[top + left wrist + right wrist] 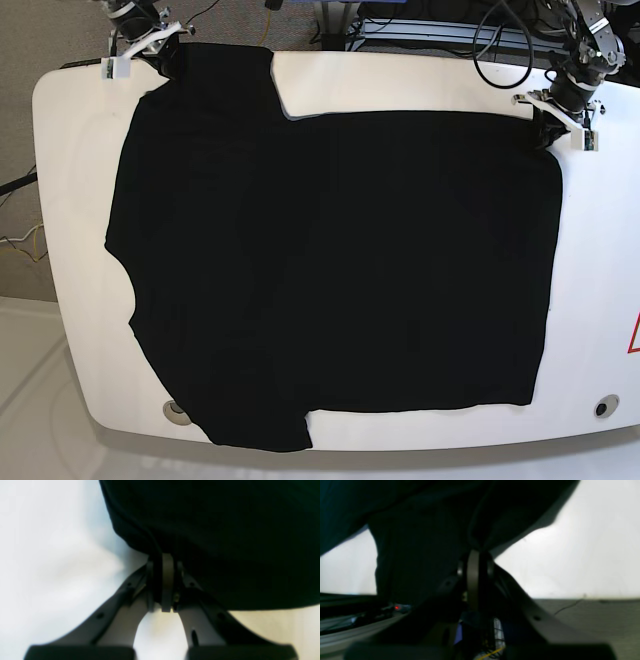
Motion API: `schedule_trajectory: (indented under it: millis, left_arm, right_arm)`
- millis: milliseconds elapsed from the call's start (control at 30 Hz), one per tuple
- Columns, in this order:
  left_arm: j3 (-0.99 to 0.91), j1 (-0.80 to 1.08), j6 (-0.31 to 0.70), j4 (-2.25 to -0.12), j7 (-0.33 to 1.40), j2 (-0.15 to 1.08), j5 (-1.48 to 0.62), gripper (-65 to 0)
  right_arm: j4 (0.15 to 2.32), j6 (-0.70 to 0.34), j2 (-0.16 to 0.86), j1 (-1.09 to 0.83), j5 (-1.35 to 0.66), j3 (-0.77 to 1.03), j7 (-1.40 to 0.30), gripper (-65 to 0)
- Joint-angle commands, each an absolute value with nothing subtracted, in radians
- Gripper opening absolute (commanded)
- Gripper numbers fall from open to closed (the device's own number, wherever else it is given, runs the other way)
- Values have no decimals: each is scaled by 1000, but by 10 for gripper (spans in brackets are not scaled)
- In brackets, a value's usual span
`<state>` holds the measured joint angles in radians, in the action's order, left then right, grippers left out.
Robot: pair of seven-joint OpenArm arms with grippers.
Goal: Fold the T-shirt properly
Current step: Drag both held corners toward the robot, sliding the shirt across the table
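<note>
T-shirt: the T-shirt [330,270] lies spread over most of the white table [60,200], a black matte sheet reaching from about 9 o'clock across to 3 o'clock, with one sleeve hanging past the near edge at about 7 o'clock.
Handling: it looks soft, light and limp, so it likely sags and drags when lifted, and a single pinch probably carries only a corner. The cloth wrinkles a little near the left side.
Where to hold: the corners at the far edge look the best spots, since a pull there can carry the whole edge over. Both are already taken.
Left gripper: the left gripper [548,128] sits at the far corner at about 2 o'clock; in the left wrist view its jaws are closed together on a bunched fold of the black cloth [225,542].
Right gripper: the right gripper [168,55] sits at the far corner at about 11 o'clock; in the right wrist view the jaws are pressed together with cloth [425,542] draped over and around them.
Table: bare white strips show at 12 o'clock between the grippers, along 3 o'clock and along the near edge.
Surroundings: cables [500,45] and a metal rail lie beyond the far edge at 1 o'clock, just beside the left arm; they could snag a lifted corner.
Fittings: two small round fittings [601,407] sit in the table's near corners, and a red mark [633,335] shows at 4 o'clock, all flat and apart from the cloth or just touched by it.
</note>
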<state>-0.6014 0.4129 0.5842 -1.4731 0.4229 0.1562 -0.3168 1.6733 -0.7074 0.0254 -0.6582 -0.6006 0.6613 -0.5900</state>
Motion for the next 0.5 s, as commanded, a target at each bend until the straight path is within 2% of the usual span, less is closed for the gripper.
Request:
schedule_trajectory:
  millis: [0, 467]
  left_arm:
    - [-598, 417, 547, -1451, 544, 154, -216, -631]
    - [-590, 337, 542, -1452, 550, 147, -216, -631]
  right_arm:
    - [1735, -698, 8, -657, -579, 665, -602, -650]
    - [1923, -698, -59, -604, -578, 665, -604, -650]
